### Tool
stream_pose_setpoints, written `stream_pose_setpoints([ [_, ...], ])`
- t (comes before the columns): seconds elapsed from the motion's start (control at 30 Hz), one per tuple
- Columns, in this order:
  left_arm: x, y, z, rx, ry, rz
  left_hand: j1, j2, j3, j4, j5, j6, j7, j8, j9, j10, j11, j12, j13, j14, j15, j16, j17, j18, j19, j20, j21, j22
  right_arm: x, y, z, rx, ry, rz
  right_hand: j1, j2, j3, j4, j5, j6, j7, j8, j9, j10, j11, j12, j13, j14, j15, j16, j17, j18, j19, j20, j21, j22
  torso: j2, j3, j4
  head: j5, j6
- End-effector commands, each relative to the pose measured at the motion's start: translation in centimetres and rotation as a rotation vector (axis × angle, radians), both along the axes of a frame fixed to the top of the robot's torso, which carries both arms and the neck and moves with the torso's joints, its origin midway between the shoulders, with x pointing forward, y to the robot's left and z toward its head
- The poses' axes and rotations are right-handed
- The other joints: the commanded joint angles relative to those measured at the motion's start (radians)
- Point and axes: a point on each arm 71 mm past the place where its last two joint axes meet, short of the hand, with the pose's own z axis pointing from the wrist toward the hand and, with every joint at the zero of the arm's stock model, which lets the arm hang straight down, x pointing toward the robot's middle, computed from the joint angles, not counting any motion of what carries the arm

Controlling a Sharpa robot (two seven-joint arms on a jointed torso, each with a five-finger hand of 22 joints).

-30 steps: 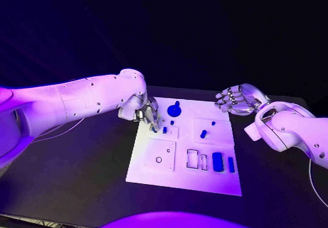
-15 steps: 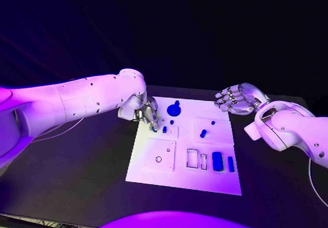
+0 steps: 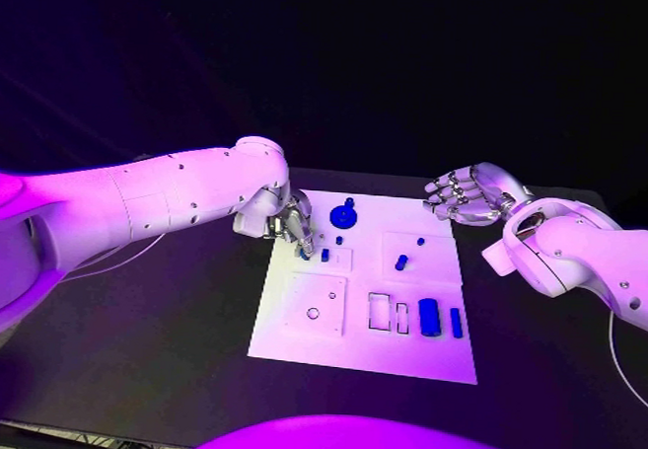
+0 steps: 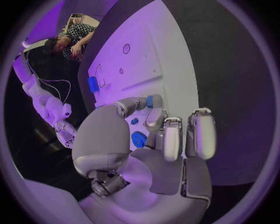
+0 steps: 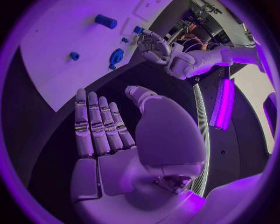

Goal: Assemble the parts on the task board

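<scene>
On a black table (image 3: 149, 337) lies a white board (image 3: 365, 346), seen from above by the head camera. Two white robot arms reach in from either side.

At the board's far left corner, the left hand (image 3: 285, 223) points its fingers down and pinches a small blue peg (image 3: 325, 255) between thumb and fingertip. The left wrist camera shows this peg (image 4: 150, 101) caught at the tips of two fingers, with the other fingers (image 4: 198, 133) bent and a gap between them. Just beside the hand, at the board's far edge, sits a round blue knob (image 3: 344, 217).

Nearer the middle of the board, a short blue pin (image 3: 402, 263) lies tilted, with a tiny blue stud (image 3: 420, 242) a little beyond it. Toward the near right of the board, a larger blue block (image 3: 429, 317) stands next to a thin blue bar (image 3: 458, 323); to their left are two empty rectangular slots (image 3: 389, 314). On the near left is a raised square plate with a small ring-shaped hole (image 3: 313, 314).

Beyond the board's far right corner, off the board and above the table, hovers the right hand (image 3: 465, 196). It holds nothing. The right wrist camera shows its fingers (image 5: 96, 123) stretched straight and lying side by side, with the thumb standing apart.
</scene>
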Motion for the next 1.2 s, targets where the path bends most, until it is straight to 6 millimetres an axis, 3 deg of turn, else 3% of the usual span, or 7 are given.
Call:
stream_pose_setpoints([
  [0.03, -0.13, -0.36, -0.47, -0.007, -0.013, 0.016, 0.0, 0.009, 0.125, -0.13, -0.001, 0.023, -0.018, -0.005, -0.001, 0.008, -0.003, 0.006, 0.002, 0.104, -0.007, 0.004, 0.263, -0.008, 0.004, -0.002, 0.004, 0.049, -0.08, 0.2, 0.0, 0.0, -0.001, 0.022, 0.0, 0.007, 0.001, -0.005, 0.006, 0.004, 0.065, -0.004, -0.002, 0.006, 0.0, -0.006, 0.0, 0.006, 0.004, -0.002, -0.001, 0.012, 0.007, 0.002, 0.001, -0.001, 0.0, 0.0005, -0.0004, -0.001, -0.001],
  [0.73, -0.32, -0.53, -0.8, -0.001, -0.017, 0.014, -0.01, 0.021, 0.106, -0.114, -0.004, 0.029, -0.022, -0.007, 0.005, 0.018, -0.005, 0.015, 0.019, 0.104, -0.008, 0.004, 0.263, -0.009, 0.007, -0.003, 0.007, 0.055, -0.07, 0.2, 0.0, 0.001, -0.001, 0.022, -0.001, 0.006, 0.003, -0.007, 0.017, 0.005, 0.065, -0.006, -0.003, 0.008, 0.001, -0.01, 0.0, 0.007, 0.004, -0.002, -0.005, 0.012, 0.008, 0.002, 0.001, -0.004, 0.0, 0.0, 0.0007, -0.003, -0.003],
  [1.2, -0.47, -0.04, -0.93, 0.022, -0.005, -0.001, -0.014, 0.027, 0.092, -0.109, -0.003, 0.049, -0.03, -0.008, 0.009, 0.044, -0.011, 0.047, 0.073, 0.104, -0.011, 0.004, 0.263, -0.012, 0.015, -0.004, 0.015, 0.067, -0.08, 0.17, 0.0, 0.001, -0.001, 0.021, -0.001, 0.006, 0.004, -0.007, 0.02, 0.006, 0.065, -0.007, -0.003, 0.009, 0.001, -0.012, 0.0, 0.007, 0.004, -0.002, -0.007, 0.012, 0.008, 0.002, 0.001, -0.005, 0.0, 0.0, 0.0005, -0.003, -0.004],
])
